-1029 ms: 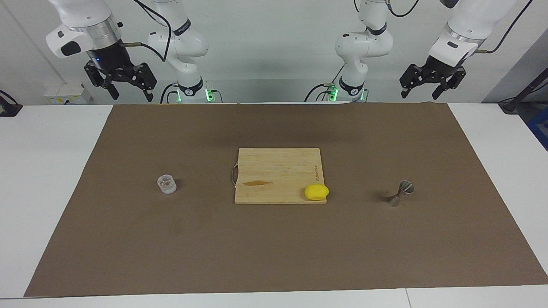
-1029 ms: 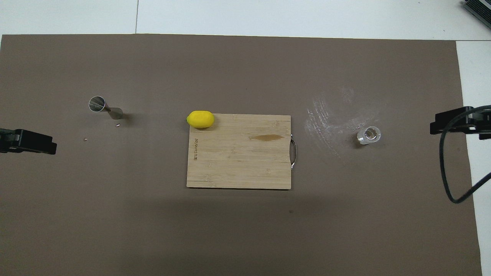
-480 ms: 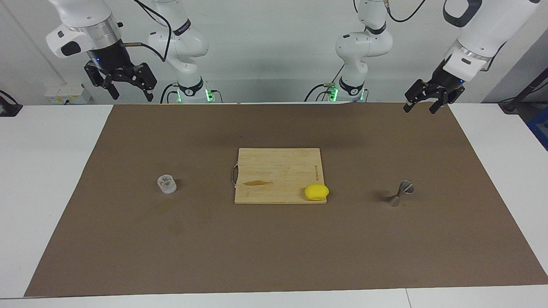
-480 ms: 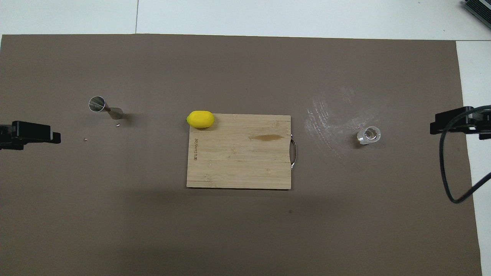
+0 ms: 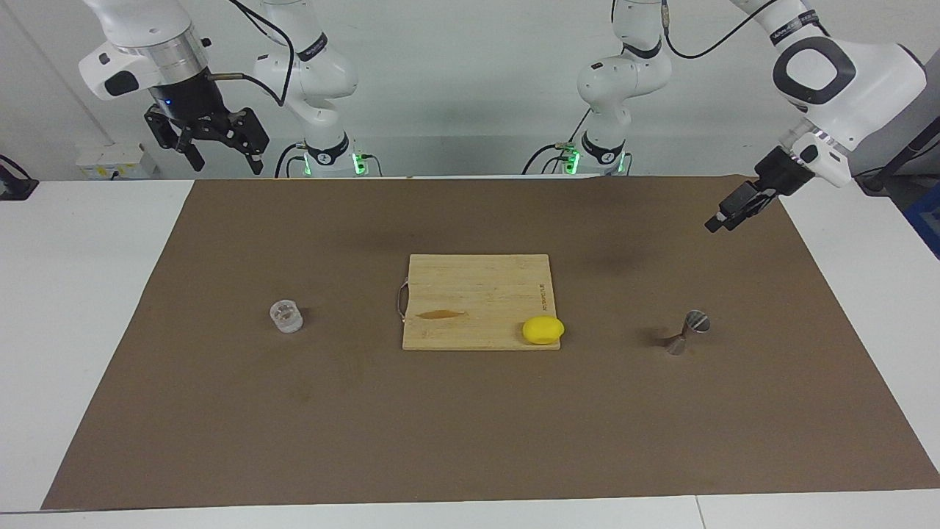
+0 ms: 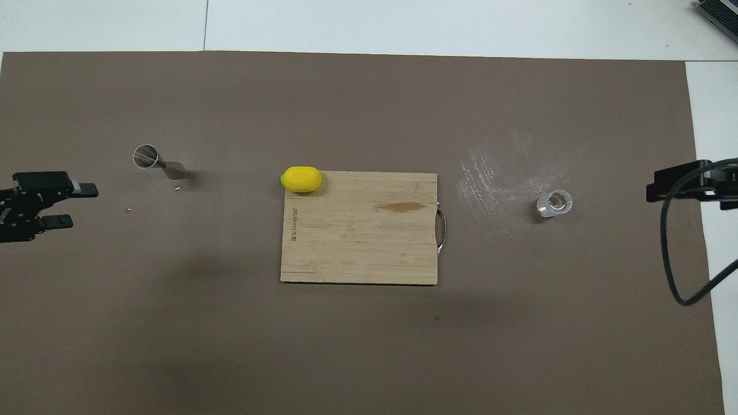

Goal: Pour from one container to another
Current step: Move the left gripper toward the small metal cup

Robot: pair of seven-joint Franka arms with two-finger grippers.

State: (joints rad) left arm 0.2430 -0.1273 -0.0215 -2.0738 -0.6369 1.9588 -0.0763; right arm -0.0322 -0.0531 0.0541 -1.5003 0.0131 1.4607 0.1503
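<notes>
The clear short cup (image 5: 286, 317) (image 6: 554, 203) stands on the brown mat toward the right arm's end. The metal hourglass jigger (image 5: 687, 332) (image 6: 157, 162) stands upright on the mat toward the left arm's end. My left gripper (image 5: 723, 218) (image 6: 82, 204) is open and empty. It hangs in the air over the mat's edge, apart from the jigger. My right gripper (image 5: 224, 156) is open and empty, held high over the table edge at its own end, apart from the cup. Only its tip (image 6: 680, 183) shows in the overhead view.
A wooden cutting board (image 5: 477, 290) (image 6: 357, 253) lies mid-table with a yellow lemon (image 5: 543, 330) (image 6: 301, 178) at its corner. White smear marks (image 6: 496, 173) lie on the mat beside the cup. Two small bits (image 6: 177, 188) lie near the jigger.
My left arm has come down and out over the mat at the jigger's end, and its wrist has turned. The right arm, cup and jigger have not moved.
</notes>
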